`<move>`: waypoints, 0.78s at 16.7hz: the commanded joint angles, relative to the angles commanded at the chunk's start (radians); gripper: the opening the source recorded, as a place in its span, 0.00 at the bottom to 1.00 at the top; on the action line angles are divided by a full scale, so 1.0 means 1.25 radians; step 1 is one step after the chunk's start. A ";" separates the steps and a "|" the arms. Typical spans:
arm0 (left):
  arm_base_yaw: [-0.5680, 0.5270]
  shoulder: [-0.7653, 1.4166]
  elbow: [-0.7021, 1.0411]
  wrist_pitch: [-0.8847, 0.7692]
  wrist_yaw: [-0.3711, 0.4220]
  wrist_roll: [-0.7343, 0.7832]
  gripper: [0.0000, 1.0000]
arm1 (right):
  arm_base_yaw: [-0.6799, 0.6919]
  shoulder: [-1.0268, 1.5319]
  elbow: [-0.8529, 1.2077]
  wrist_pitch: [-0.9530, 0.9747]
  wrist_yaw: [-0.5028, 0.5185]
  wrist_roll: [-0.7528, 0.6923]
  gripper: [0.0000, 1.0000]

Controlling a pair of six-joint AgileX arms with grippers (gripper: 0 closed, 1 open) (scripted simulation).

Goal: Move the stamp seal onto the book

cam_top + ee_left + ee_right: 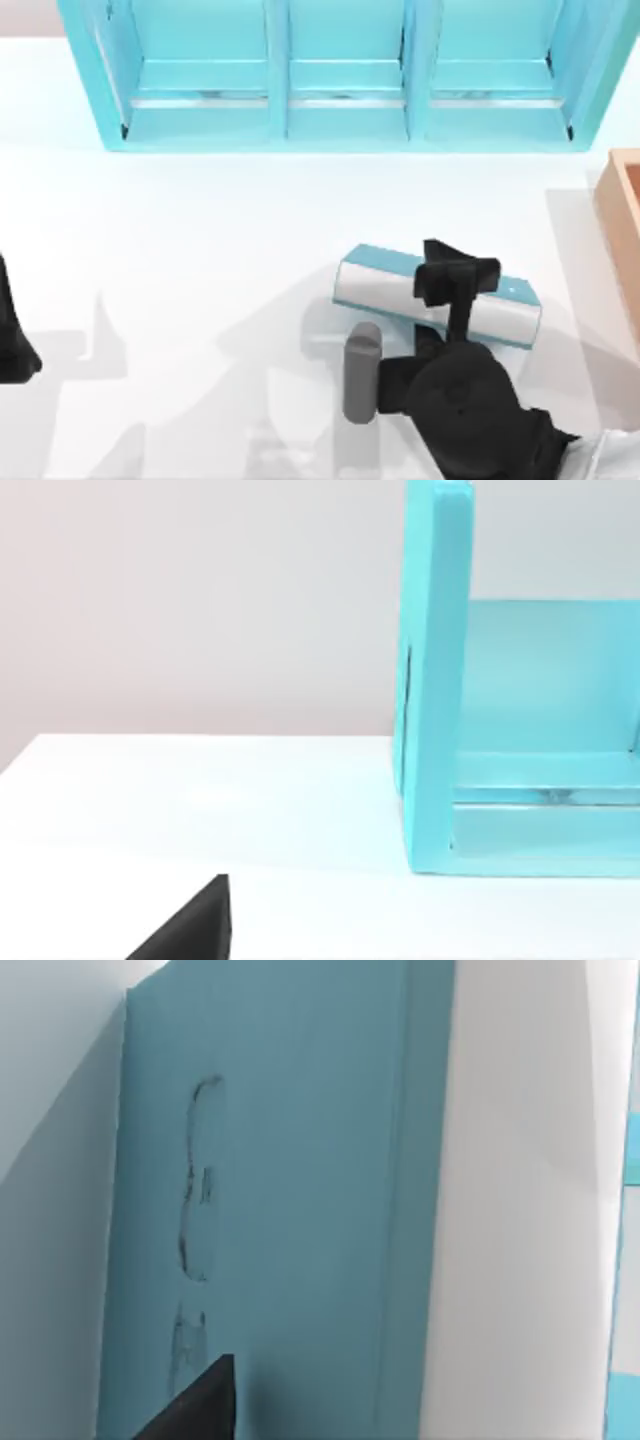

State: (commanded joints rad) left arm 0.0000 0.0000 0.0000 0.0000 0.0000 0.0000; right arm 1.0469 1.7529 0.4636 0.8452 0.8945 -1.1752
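From above, the right hand is hanging right over the book, which is standing on its edge on the white table toward its right side, white page edges facing up. Can't tell if that hand is apart or together. The left arm is sitting parked at the left edge. A cyan shelf unit is standing at the back, with a wooden box at the right edge.

Left wrist camera is looking at the shelf unit's end wall on the table.

Right wrist camera is sitting close over the book's plain teal cover, faint scuff marks showing on it.
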 joint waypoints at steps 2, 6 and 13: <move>0.000 0.000 0.000 0.000 0.000 0.000 1.00 | 0.008 0.000 0.003 -0.008 0.005 0.009 1.00; 0.000 0.000 0.000 0.000 0.000 0.000 1.00 | 0.103 -0.010 0.028 -0.107 0.048 0.121 1.00; 0.000 0.000 0.000 0.000 0.000 0.000 1.00 | 0.353 -0.054 0.087 -0.501 0.179 0.519 1.00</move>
State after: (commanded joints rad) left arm 0.0000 0.0000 0.0000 0.0000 0.0000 0.0000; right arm 1.4883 1.6858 0.5729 0.2193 1.1178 -0.5267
